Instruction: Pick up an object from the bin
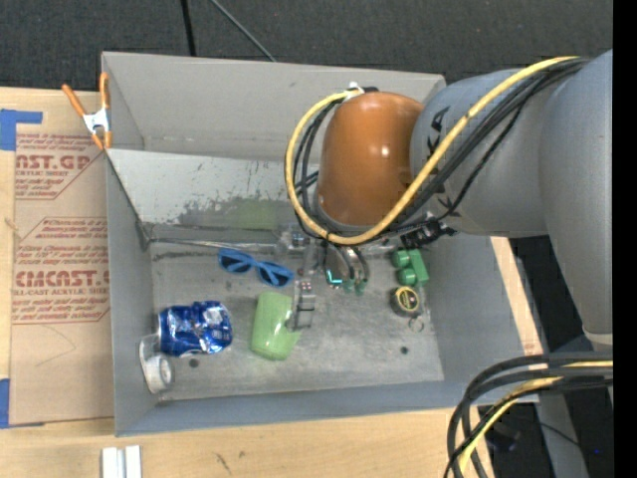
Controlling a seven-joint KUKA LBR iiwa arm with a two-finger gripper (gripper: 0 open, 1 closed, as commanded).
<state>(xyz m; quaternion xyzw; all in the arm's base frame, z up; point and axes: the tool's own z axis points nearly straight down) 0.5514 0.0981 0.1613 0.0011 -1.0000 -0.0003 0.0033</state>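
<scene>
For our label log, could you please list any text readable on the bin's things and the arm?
Crushed blue can: white print, too crumpled to read.
Arm: black letters, partly covered, unreadable.
Green cup, blue sunglasses: no text.

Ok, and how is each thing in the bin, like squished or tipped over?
gripper: low in the bin, right beside the green cup.
green cup: tipped over on its side.
blue can: crushed, lying on its side.
blue sunglasses: lying flat on the floor.
green block: on the floor, apart from the gripper.
</scene>
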